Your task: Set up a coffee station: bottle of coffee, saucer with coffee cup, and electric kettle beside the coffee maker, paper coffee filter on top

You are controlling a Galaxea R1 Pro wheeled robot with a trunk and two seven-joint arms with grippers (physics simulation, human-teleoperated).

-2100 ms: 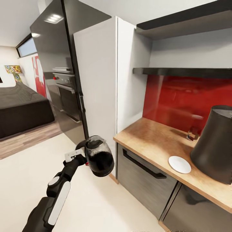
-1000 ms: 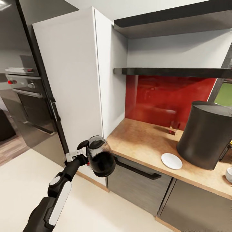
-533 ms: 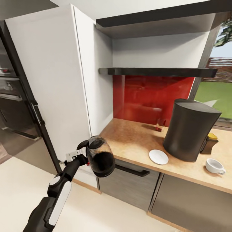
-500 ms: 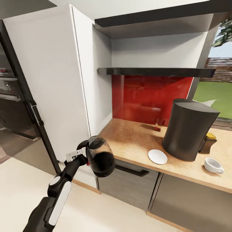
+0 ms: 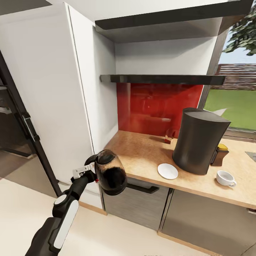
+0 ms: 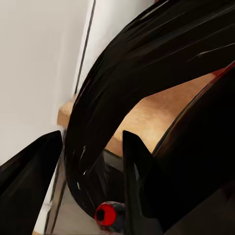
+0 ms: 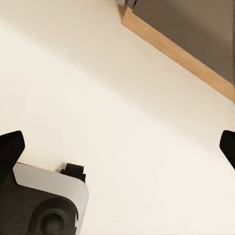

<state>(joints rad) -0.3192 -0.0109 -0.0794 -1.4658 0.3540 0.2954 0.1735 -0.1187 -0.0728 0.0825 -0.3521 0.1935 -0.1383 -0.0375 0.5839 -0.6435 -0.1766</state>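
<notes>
My left gripper [image 5: 89,171] is shut on the electric kettle's [image 5: 111,176] black loop handle, holding it in the air just in front of the countertop's [image 5: 142,154] left end. In the left wrist view the handle [image 6: 122,88] and the red button [image 6: 106,213] sit between my fingers [image 6: 134,166]. On the countertop a white saucer [image 5: 168,171] lies beside the tall dark coffee maker [image 5: 198,140]. The bottle of coffee [image 5: 219,154] and the coffee cup [image 5: 225,177] are to its right. The black kitchen shelf [image 5: 160,79] is bare. My right gripper [image 7: 119,144] hangs open over the floor.
A tall white cabinet [image 5: 53,99] stands left of the countertop, with a dark oven unit [image 5: 14,135] beyond it. A red backsplash [image 5: 156,106] runs behind the counter and a sink corner [image 5: 251,155] shows at the far right. My base [image 7: 41,203] is below the right gripper.
The whole view has swung to the right, so the camera has moved; the cup and bottle have come into sight. The kettle stays in my left gripper in the same pose.
</notes>
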